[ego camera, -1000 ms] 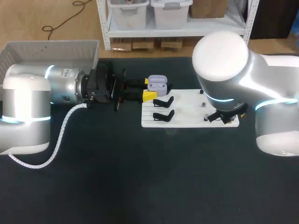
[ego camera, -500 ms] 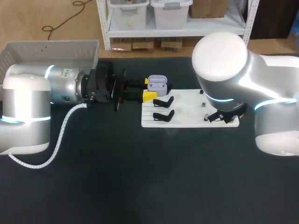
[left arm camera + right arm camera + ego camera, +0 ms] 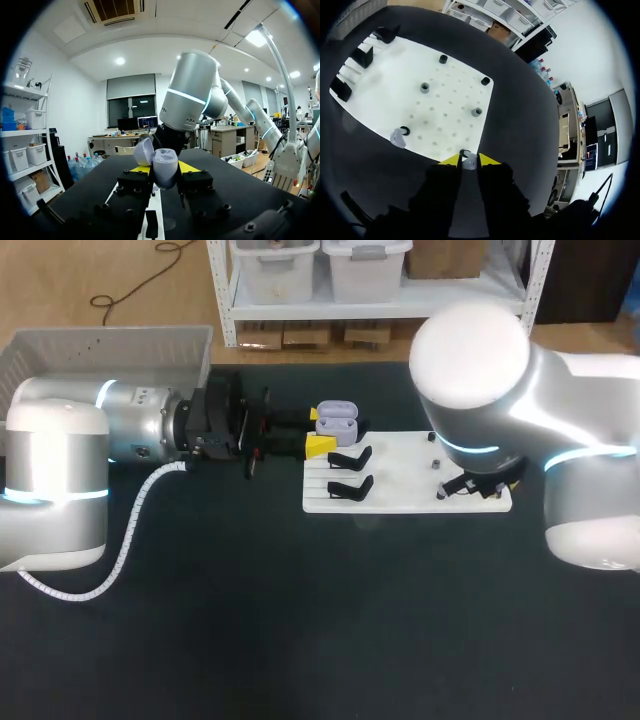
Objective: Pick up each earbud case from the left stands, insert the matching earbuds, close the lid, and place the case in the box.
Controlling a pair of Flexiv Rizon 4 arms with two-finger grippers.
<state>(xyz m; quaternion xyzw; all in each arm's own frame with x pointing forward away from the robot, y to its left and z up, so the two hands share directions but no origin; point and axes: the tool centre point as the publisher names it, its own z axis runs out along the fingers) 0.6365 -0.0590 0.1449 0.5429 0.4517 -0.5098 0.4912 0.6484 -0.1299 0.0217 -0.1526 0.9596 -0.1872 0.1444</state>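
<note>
Right gripper [image 3: 469, 160] is pinched narrow on an earbud [image 3: 468, 157] at the edge of the white board [image 3: 445, 95], tips touching it both sides afaict. Only change vs a sec ago: the right arm's shifted a hair and its gripper's closed onto the earbud, nothing else budged. So imo the pluck is only just starting, w/ the earbud hardly off its peg. Left gripper [image 3: 164, 169] is clamped on the earbud case [image 3: 165, 167], parked just off the board's left end, beside the black stands [image 3: 350, 458]. Case mouth faces up, lid [image 3: 143, 151] flipped open. Long axis looks to run along the left fingers, pointing at the board — ready for loading. Second earbud [image 3: 397, 136] sits on the board.
</note>
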